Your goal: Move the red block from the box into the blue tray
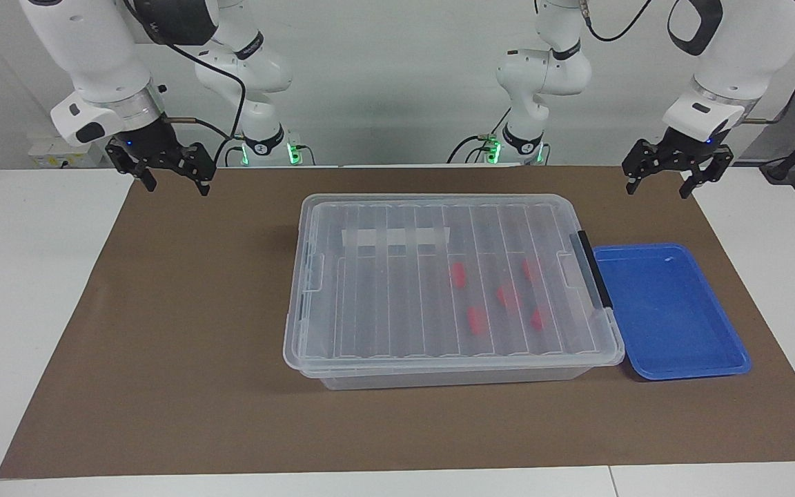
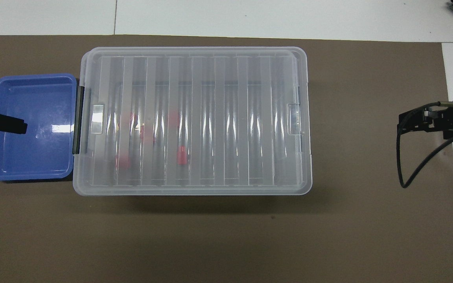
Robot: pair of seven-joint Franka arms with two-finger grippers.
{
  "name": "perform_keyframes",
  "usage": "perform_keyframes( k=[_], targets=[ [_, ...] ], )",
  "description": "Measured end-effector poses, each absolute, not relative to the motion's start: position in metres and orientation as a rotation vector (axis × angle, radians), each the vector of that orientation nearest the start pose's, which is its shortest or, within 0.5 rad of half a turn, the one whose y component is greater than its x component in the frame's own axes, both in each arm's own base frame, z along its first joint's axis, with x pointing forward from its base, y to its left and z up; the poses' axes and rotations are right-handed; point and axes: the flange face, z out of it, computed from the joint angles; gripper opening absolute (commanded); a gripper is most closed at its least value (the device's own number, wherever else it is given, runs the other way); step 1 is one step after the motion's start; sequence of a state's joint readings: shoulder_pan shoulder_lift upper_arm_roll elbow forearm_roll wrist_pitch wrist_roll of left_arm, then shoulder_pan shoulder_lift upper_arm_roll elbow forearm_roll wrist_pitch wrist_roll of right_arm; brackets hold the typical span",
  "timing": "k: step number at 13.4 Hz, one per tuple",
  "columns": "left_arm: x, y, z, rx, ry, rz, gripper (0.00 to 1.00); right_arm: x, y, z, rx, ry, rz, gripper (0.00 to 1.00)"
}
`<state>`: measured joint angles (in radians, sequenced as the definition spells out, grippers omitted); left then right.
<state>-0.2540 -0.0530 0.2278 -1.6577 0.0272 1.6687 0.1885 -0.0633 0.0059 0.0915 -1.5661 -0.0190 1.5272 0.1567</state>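
The clear box (image 1: 439,359) stands mid-mat with its ribbed lid (image 2: 226,118) shut. Its black handle (image 1: 594,269) and a whitish tape strip (image 1: 394,238) show on it. Several red blocks lie inside, blurred through the lid, such as one red block (image 1: 477,321) that also shows in the overhead view (image 2: 182,155). The blue tray (image 1: 673,310) sits empty beside the handle end, toward the left arm's end. My left gripper (image 1: 658,190) hangs open and empty in the air; one of its fingers (image 2: 12,124) shows over the tray's outer rim. My right gripper (image 1: 178,186) hangs open and empty above the mat's right-arm end.
A brown mat (image 1: 163,345) covers the white table (image 1: 25,276). A black cable (image 2: 415,169) loops from the right gripper's wrist. Bare mat lies between the box and the right arm's end, and along the edge farthest from the robots.
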Motion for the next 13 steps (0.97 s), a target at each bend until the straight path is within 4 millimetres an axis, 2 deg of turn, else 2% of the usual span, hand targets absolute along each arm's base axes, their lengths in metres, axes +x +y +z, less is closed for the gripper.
perform_keyframes(
  k=[6,10,13],
  targets=[
    [0.547,-0.008,0.62,-3.102,0.337,-0.096,1.0,0.553,0.014,0.616,-3.156,0.203,0.039,1.0],
    [0.547,-0.008,0.62,-3.102,0.337,-0.096,1.0,0.558,0.022,0.597,-3.153,0.2,-0.004,1.0],
    [0.547,-0.008,0.62,-3.102,0.337,-0.096,1.0,0.563,0.039,0.58,-3.148,0.188,-0.059,1.0]
  ],
)
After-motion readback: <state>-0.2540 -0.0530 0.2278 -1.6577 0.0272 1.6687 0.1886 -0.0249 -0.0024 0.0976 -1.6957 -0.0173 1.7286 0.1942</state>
